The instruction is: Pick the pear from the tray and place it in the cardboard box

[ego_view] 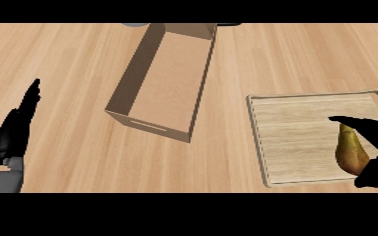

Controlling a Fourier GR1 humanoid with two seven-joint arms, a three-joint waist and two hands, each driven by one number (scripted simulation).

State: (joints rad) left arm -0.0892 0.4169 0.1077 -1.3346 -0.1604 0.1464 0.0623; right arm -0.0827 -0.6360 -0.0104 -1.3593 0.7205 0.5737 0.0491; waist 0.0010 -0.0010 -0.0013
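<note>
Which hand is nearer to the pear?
Right. The right hand curls round the pear on the tray; the left hand rests open at the left edge, past the box.

right hand (366, 130) cropped, pear (351, 153) partly hidden

Pale wood counter (66, 55) spreads out ahead of the left hand (16, 125), with a grey rounded object (135, 24) and a dark object (229, 24) cut off far beyond it.
</note>
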